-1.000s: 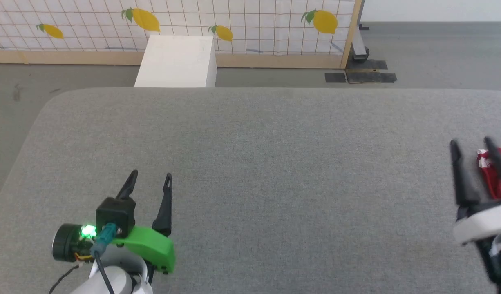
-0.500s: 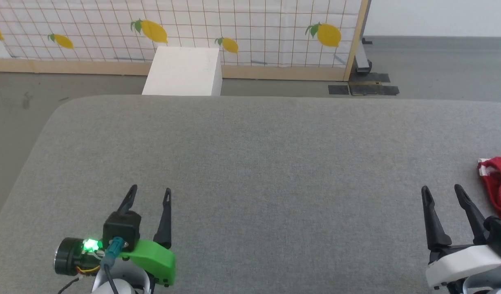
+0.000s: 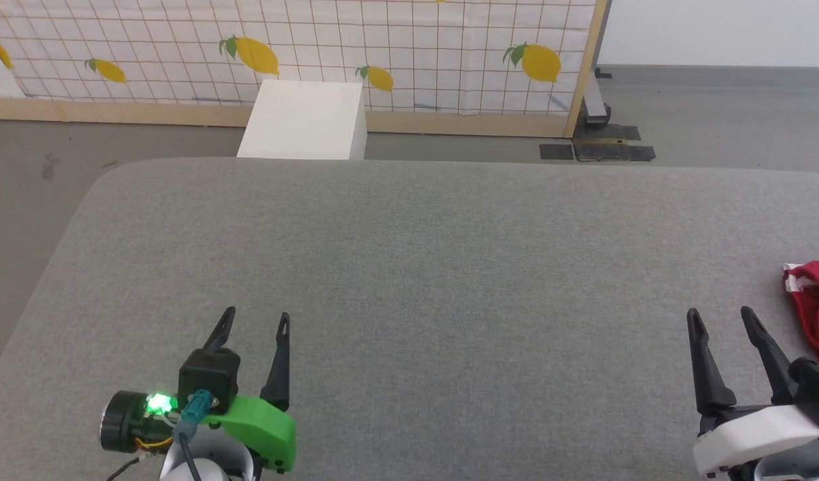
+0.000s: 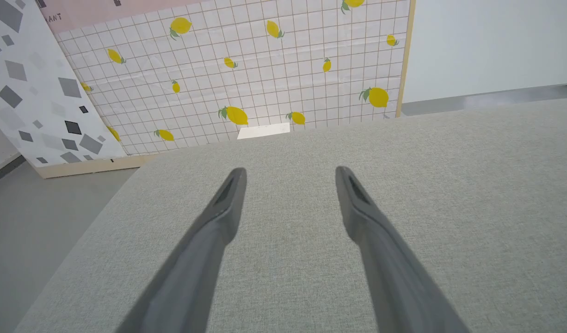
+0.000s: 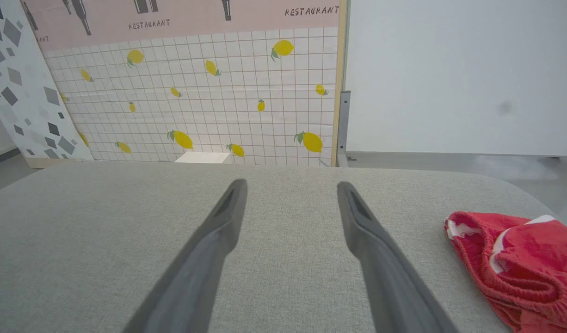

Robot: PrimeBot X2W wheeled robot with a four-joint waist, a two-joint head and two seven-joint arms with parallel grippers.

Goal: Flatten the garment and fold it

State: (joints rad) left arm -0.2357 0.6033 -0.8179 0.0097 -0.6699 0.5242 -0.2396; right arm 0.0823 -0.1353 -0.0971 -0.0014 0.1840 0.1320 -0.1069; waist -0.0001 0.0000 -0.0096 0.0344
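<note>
Plainly, both grippers stood wide and held nothing. The left gripper (image 3: pixel 257 312) hung over the near left part of the grey pad (image 3: pixel 416 267), its fingers spread and pointing away from the robot, with bare fabric between them. The right gripper (image 3: pixel 719 310) hung over the near right part, its fingers parted just as far. The shorts (image 3: pixel 813 307) lay bunched at the pad's right edge, near the right gripper on its outer side but apart from it; the head view cut them off at the frame's edge. From the right wrist they showed as a rumpled red heap with white trim and a gathered waistband, lying to the right of the fingers and not touching them. Beyond the pad's far edge a white box (image 3: pixel 306 120) stood on the floor, and behind it a panel (image 3: pixel 416 53) of tiles printed with lemons.
</note>
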